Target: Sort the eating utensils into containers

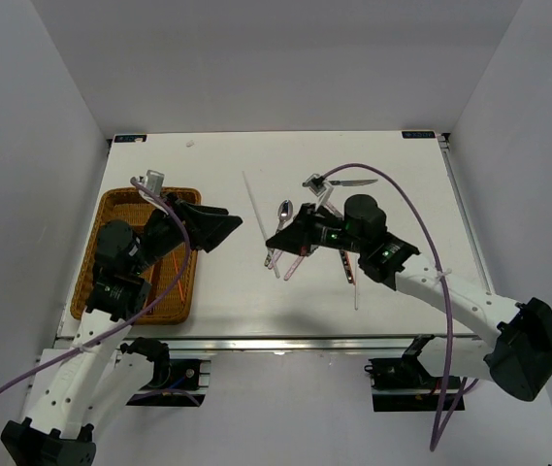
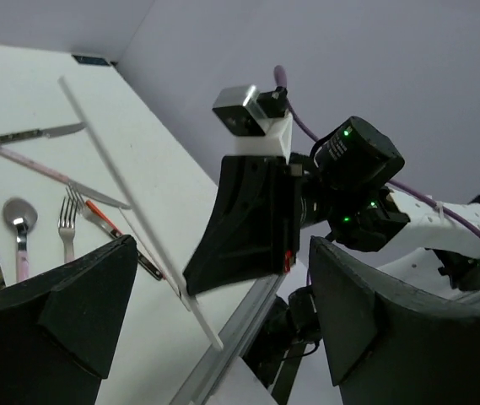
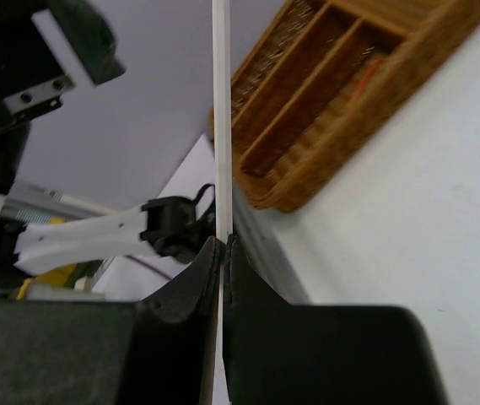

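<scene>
Two pincers differ. The right pincer (image 3: pixel 223 246) is clenched on a white chopstick (image 3: pixel 220 101), pinching it partway along its length over the middle of the counter (image 1: pixel 217 291). The left pincer (image 1: pixel 222 231) hangs spread wide, gripping nothing, just past the right rim of the wicker tray (image 3: pixel 324 160). One red chopstick (image 3: pixel 360 82) lies in a long slot of that tray. Two spoons (image 2: pixel 20 221), two forks (image 2: pixel 68 224) and two knives (image 2: pixel 29 133) lie on the counter near the right pincer, well apart from the tray.
</scene>
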`<action>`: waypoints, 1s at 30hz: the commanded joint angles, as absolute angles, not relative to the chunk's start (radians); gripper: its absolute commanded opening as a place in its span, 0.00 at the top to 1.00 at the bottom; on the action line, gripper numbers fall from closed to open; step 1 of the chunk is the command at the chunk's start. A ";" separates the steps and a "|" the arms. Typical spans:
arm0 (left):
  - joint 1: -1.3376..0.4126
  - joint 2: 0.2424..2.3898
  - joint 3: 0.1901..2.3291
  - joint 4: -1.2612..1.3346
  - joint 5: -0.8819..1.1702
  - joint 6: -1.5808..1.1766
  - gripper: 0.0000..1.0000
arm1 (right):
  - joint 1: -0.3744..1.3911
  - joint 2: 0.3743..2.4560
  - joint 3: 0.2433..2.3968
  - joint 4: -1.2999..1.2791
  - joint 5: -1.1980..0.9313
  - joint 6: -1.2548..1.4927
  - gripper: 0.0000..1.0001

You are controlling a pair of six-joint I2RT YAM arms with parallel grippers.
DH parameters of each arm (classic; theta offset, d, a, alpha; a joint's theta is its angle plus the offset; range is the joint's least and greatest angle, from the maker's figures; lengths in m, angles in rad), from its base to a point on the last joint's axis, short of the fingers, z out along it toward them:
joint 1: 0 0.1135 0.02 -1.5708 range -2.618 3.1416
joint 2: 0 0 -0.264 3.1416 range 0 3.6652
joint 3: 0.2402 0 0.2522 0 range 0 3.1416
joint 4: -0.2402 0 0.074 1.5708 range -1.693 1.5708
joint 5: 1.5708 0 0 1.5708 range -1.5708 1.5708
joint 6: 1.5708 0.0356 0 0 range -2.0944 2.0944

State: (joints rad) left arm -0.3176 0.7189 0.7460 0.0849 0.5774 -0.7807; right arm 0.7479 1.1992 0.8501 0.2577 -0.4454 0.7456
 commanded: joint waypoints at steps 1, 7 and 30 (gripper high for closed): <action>-0.322 0.706 0.759 0.160 0.604 -0.792 0.10 | 0.837 1.210 0.925 0.354 -0.446 0.795 1.00; -0.322 0.739 0.775 0.034 0.554 -0.741 0.28 | 0.913 1.247 0.968 0.360 -0.403 0.776 1.00; -0.322 0.807 1.002 -0.404 0.330 -0.522 1.00 | 0.922 1.131 0.907 0.331 -0.244 0.683 0.32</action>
